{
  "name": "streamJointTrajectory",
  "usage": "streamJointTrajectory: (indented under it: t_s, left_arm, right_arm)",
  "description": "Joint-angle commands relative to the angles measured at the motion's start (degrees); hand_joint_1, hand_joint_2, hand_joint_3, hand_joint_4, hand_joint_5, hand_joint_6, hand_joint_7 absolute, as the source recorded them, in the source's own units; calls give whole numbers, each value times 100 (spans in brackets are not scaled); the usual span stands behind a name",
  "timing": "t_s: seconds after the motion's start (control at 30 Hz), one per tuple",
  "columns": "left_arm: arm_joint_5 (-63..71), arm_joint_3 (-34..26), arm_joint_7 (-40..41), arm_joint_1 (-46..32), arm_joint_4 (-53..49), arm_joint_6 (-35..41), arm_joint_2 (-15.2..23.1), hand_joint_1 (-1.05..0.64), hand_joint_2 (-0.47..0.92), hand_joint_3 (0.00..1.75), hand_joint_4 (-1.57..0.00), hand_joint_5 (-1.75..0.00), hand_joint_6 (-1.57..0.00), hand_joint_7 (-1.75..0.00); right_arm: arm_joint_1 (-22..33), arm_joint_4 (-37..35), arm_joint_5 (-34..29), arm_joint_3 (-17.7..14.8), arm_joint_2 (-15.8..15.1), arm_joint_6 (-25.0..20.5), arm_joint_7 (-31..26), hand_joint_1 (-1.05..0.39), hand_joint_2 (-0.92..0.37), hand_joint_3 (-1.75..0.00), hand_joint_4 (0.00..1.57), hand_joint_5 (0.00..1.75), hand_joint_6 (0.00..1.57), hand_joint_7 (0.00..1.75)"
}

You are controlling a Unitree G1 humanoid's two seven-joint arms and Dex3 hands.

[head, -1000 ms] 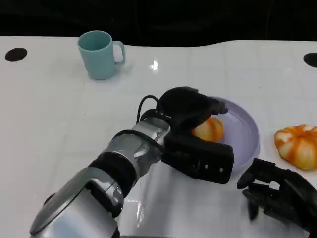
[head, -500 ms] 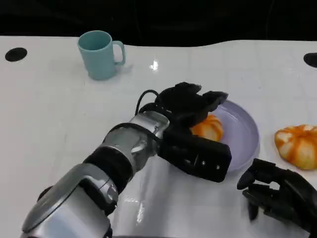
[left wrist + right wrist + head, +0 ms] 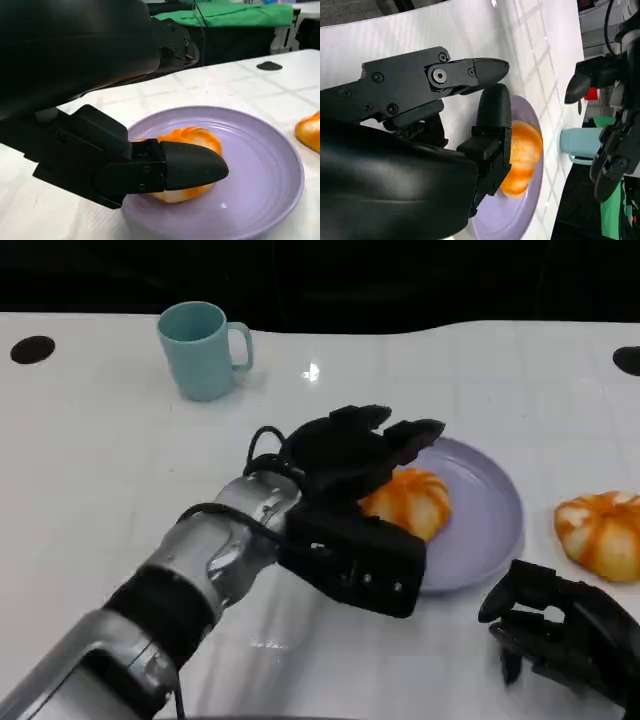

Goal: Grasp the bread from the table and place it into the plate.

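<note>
Bread (image 3: pixel 408 502) crosswise on plate (image 3: pixel 490 525)

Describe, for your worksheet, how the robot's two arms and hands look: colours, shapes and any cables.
The left forearm is shiny silver and rounded, with a black band around it and a thin black cable looping at the wrist. The left robot hand is matte black with a boxy, blocky part showing small screws. The right robot hand is likewise black and many-fingered.

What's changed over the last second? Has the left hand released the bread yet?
The left robot hand has risen, its fingers opened above the bread, which now lies on the plate; it looks released. The right robot hand, second bread and mug stayed put.
</note>
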State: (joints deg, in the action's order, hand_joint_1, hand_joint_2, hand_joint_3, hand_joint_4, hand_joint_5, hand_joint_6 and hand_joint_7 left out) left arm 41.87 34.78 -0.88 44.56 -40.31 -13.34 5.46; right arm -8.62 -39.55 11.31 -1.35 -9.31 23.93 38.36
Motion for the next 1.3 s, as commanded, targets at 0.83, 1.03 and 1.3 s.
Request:
streamJointTrajectory:
  t_s: [0.83,1.03,1.3]
  left_arm:
    - [-1613,-1510,1509,-2618,1163,-2933,436,-33,79,59,-46,-98,-62,-42]
    - [-2760,-1778,935,-3071,1285,-3418,284,-25,56,104,-62,-114,-68,-73]
    - [-3765,-2085,231,-3702,1655,-3246,-25,-20,48,126,-72,-124,-75,-98]
  right_arm:
    - [313,257,-109,41,-105,-475,-82,-50,-92,-27,65,175,64,139]
    - [339,260,-83,31,-101,-422,-25,-51,-92,-28,65,175,64,139]
    - [326,250,-92,32,-107,-412,-18,-52,-92,-27,66,175,64,141]
